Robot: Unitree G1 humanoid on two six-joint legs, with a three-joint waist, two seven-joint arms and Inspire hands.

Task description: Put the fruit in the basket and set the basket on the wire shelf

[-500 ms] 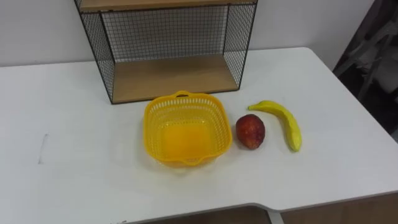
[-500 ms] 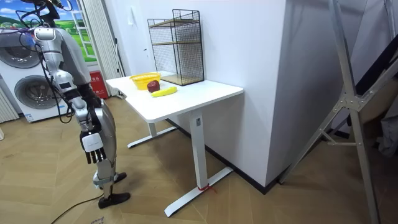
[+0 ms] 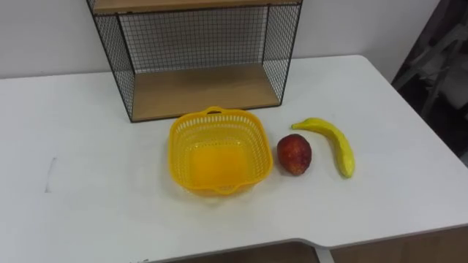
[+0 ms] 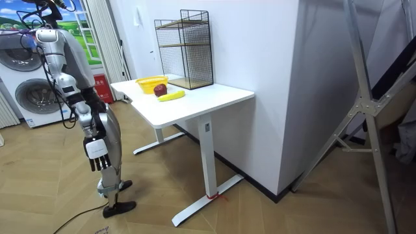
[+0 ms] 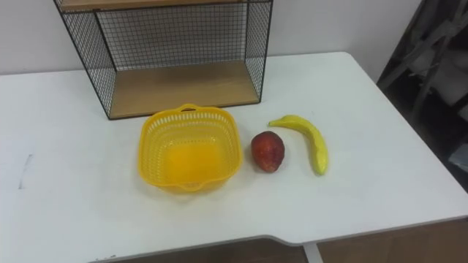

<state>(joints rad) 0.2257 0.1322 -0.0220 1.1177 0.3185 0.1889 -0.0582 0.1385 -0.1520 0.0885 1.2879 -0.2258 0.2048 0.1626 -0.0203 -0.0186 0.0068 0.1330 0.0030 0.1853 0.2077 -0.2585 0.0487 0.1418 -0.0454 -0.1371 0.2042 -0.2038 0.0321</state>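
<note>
Plainly, the right hand hangs at the robot's side in the lower left of the room view, fingers loose and holding nothing, short of the white table. The first step looks not yet begun. At frame centre in the eye views sits one yellow basket, empty; one red fruit lies just right of it, one banana further right, one wire shelf above. Next, a hand must probably rise and close on the red fruit.
</note>
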